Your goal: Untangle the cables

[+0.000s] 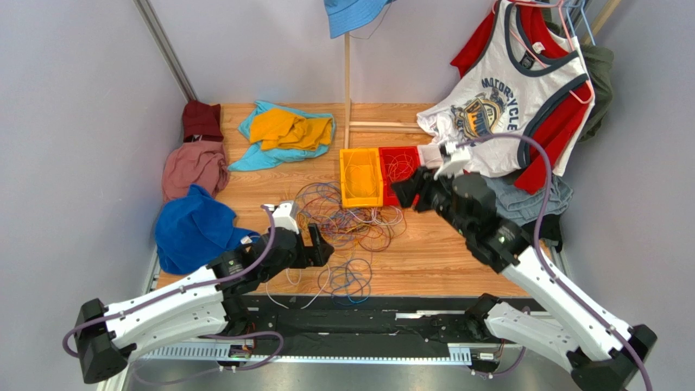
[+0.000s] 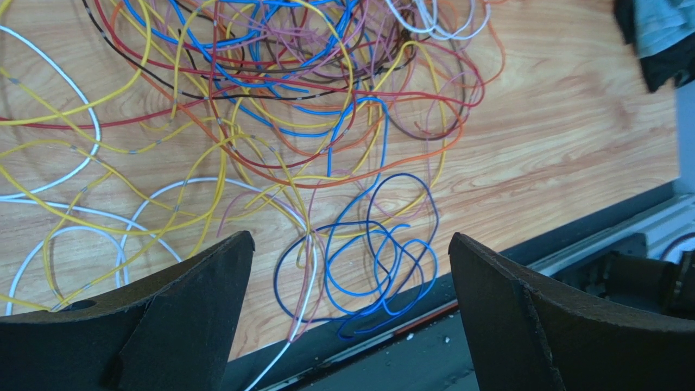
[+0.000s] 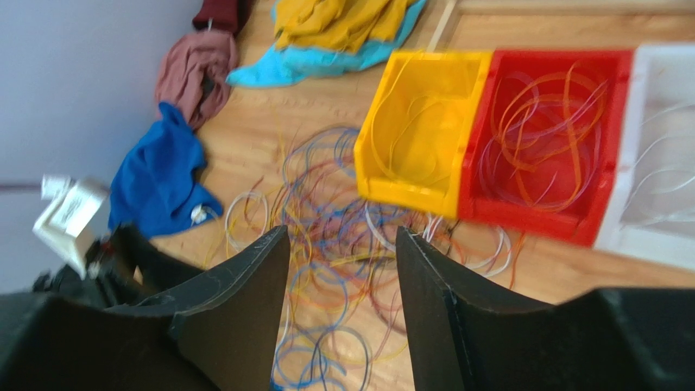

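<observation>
Since heaped clothes [image 1: 196, 228] crowd the far and left sides of the wooden table [image 1: 457, 244], the only working ground you have is its middle. There the cables [image 1: 351, 216] lie in one loose tangle. It touches the near faces of the yellow bin [image 1: 361, 177] and the red bin [image 1: 398, 167] and trails from them toward the near edge, so the mass runs longer far-to-near than side-to-side. A white bin [image 3: 661, 187] sits against the red one, and each of the three holds a few strands.

Your left gripper [image 1: 320, 246] hangs just beside the tangle's left flank, its jaws spread wide with nothing between them. Your right gripper [image 1: 414, 194] is over the near lip of the red bin, at the tangle's far right corner, and its jaws are parted and empty too. I judge the left arm to be the nearer one for the next pick.

Its wrist view shows the smallest clean target, a blue coil [image 2: 367, 269]. The coil lies at the near edge, mostly clear of the dense knot, framed between the two fingers and beneath them. It loops over itself and yellow strands cross its top, so expect some drag when you lift it.
</observation>
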Motion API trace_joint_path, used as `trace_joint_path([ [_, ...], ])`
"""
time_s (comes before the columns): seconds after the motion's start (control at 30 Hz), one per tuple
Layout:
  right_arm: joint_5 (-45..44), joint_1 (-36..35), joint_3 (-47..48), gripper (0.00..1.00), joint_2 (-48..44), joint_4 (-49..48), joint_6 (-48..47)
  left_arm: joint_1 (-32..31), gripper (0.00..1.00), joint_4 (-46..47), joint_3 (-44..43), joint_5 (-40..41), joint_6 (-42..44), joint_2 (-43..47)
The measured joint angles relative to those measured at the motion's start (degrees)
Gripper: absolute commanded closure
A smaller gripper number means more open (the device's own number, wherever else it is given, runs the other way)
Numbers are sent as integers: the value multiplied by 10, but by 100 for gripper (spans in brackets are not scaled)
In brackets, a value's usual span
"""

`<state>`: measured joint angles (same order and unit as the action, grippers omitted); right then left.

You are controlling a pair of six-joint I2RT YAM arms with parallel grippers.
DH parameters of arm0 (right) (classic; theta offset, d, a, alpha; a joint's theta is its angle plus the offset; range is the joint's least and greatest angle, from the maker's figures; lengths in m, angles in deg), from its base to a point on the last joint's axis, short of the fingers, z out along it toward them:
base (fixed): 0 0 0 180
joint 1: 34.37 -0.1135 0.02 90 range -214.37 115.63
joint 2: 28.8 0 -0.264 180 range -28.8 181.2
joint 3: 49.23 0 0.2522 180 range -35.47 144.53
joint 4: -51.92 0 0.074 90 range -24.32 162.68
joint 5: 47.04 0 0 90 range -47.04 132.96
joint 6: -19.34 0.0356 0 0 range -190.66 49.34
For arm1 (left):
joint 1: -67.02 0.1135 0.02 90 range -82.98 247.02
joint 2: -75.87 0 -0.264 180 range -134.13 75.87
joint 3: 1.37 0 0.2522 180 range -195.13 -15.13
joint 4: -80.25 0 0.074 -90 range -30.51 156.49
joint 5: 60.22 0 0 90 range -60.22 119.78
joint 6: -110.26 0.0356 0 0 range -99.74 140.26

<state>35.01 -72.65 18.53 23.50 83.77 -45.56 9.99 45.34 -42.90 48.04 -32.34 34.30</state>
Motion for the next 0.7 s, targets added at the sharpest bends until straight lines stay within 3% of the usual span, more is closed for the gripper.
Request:
trace_joint_path([
  [0.23,12,-65,-199,47,-98,-12,42,0,5,15,-10,-6,-5,-139],
  [0.4,25,-77,-243,47,-112,-12,54,0,6,19,-12,7,-11,-187],
  [0.5,30,-77,-254,47,-121,-18,56,1,45,17,-35,21,-11,-234],
  [0.53,31,-77,-258,48,-123,-22,56,1,75,17,-47,27,-10,-250],
  [0.6,34,-77,-264,48,-127,-26,57,2,100,19,-67,38,-9,-268],
  [0.7,39,-78,-278,48,-145,-26,61,2,100,1,-100,65,12,-256],
])
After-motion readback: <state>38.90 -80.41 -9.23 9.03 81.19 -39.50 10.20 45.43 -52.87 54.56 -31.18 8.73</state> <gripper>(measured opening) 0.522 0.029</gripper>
